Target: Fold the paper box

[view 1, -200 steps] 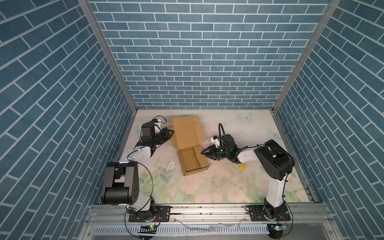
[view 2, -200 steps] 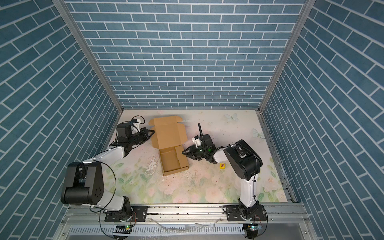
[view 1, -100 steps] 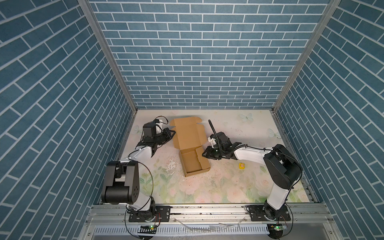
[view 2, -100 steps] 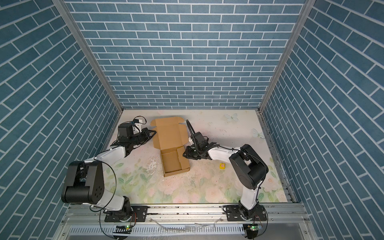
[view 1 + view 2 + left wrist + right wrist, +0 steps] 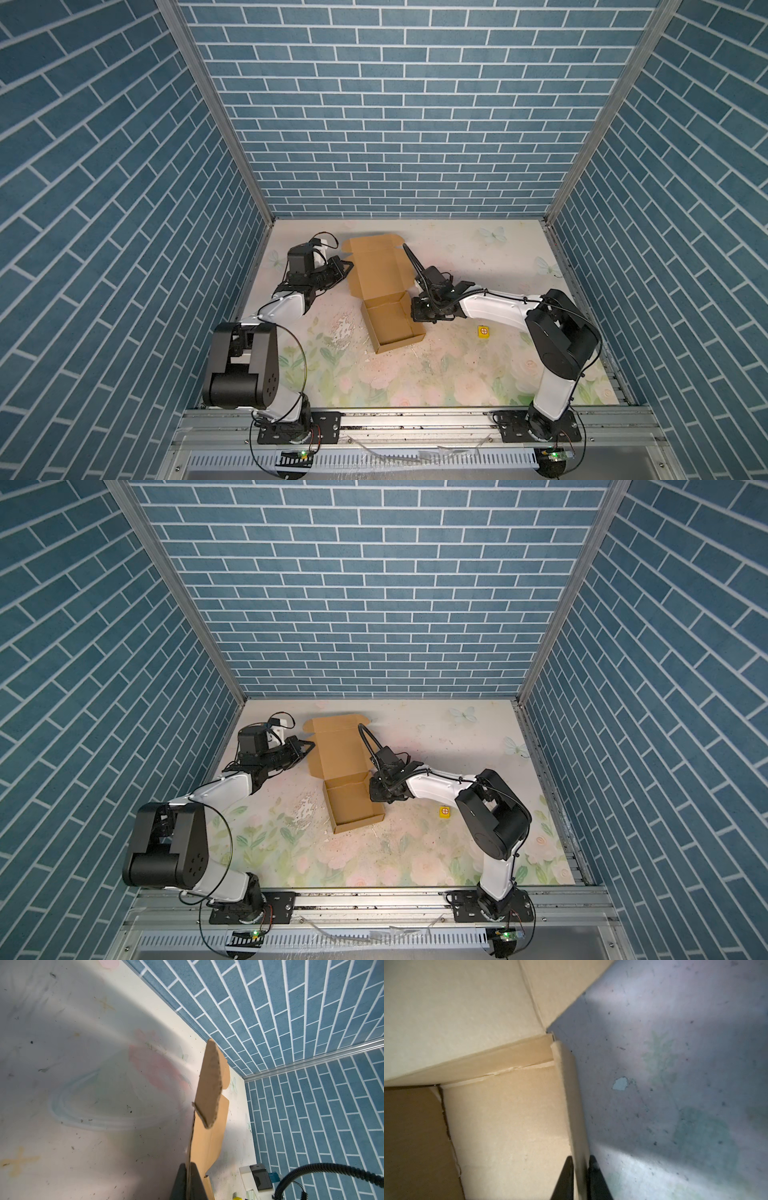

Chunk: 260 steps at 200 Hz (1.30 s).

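Beside paper box [image 5: 390, 326], L end effector [image 5: 347, 267] pinching lid [image 5: 376, 266], R [image 5: 580, 1166] prob. gripping wall [image 5: 568, 1095]

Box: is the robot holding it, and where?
The jaws of the left gripper pinch the box by its lid's left edge; the jaws of the right gripper clamp its right side wall.

Brown paper box [image 5: 376, 270], blue-brick walls [image 5: 395, 124]

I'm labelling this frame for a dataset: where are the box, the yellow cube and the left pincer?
box [image 5: 392, 326]: in a top view, on the tray's floor.
cube [image 5: 483, 331]: in a top view, on its top face.
left pincer [image 5: 188, 1165]: left wrist view, midway between the fingertips, at the cardboard edge they clamp.
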Each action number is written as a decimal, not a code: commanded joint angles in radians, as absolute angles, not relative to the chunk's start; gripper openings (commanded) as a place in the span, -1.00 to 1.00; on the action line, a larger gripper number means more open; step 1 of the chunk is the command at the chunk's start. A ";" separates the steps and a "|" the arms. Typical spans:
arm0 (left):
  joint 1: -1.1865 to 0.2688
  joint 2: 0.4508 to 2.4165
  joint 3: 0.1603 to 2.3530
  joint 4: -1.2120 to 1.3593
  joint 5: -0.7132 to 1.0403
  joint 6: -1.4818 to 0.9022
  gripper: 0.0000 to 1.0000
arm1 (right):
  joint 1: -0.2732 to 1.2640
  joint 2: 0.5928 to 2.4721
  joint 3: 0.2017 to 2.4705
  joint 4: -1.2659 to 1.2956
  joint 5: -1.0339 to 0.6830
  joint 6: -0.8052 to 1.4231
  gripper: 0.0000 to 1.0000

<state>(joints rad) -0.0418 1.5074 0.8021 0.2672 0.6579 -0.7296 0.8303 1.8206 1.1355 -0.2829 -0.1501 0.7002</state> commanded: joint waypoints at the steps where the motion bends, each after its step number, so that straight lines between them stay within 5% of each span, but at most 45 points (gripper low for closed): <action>1: -0.061 1.493 0.828 0.301 0.687 -0.732 -0.88 | 0.840 1.864 1.164 -0.337 -0.102 0.680 -0.71; 58: -0.067 1.492 0.834 0.295 0.699 -0.742 -0.87 | 0.855 1.911 1.190 -0.374 -0.061 0.667 -0.67; 101: -0.070 1.491 0.831 0.328 0.718 -0.761 -0.86 | 0.858 1.931 1.209 -0.433 0.005 0.634 -1.00; 148: -0.077 1.488 0.819 0.355 0.732 -0.767 -0.86 | 0.858 1.938 1.217 -0.425 0.028 0.626 -1.00; 176: -0.078 1.489 0.829 0.348 0.739 -0.771 -0.86 | 0.858 1.955 1.227 -0.410 0.028 0.632 -0.76; 210: -0.078 1.493 0.828 0.345 0.735 -0.775 -0.86 | 0.860 1.997 1.237 -0.419 0.043 0.625 -0.75; 260: -0.078 1.496 0.823 0.354 0.733 -0.778 -0.86 | 0.858 2.042 1.220 -0.404 0.054 0.630 -1.00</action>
